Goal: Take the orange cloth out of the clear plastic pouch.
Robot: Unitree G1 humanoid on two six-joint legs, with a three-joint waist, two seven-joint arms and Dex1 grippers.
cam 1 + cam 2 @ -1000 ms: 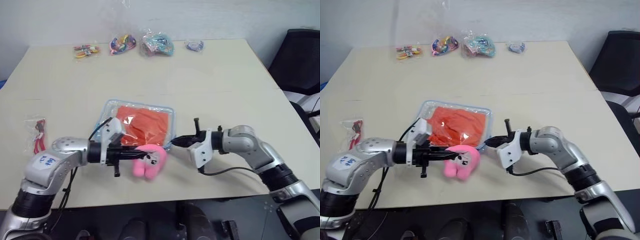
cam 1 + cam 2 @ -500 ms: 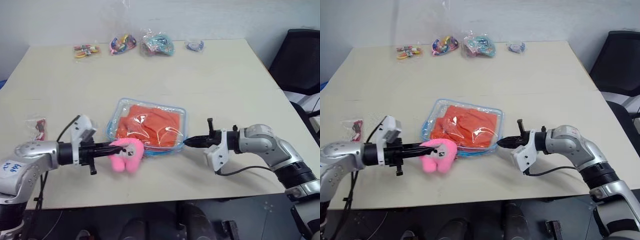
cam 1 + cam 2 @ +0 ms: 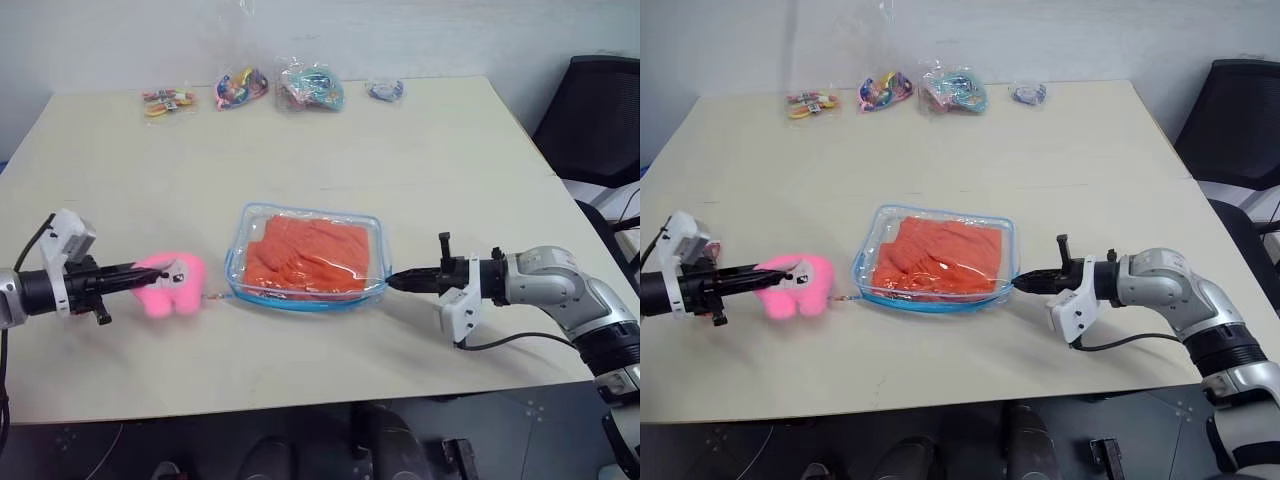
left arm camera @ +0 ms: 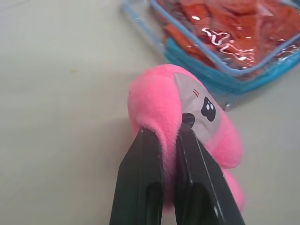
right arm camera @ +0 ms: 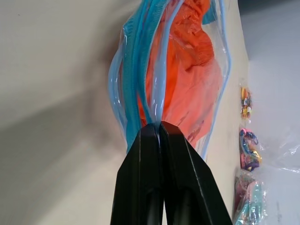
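The clear plastic pouch (image 3: 300,304) with light-blue edging lies flat at the middle of the table, and the orange cloth (image 3: 305,255) is folded inside it. My right gripper (image 3: 392,281) is shut on the pouch's right edge; the right wrist view shows the tips (image 5: 159,126) pinching the blue edging in front of the cloth (image 5: 187,79). My left gripper (image 3: 158,272) is shut on a small pink plush toy (image 3: 178,288), a short way left of the pouch. A thin cord seems to run from the toy to the pouch's left corner. In the left wrist view the fingers (image 4: 140,168) squeeze the plush (image 4: 154,101).
Several small clear bags of colourful items (image 3: 245,87) lie along the table's far edge. A black chair (image 3: 590,110) stands beyond the right side. The near table edge runs just below both arms.
My left gripper has carried the pink plush leftward, from in front of the pouch to well clear of it. The right gripper and the pouch have shifted to the right.
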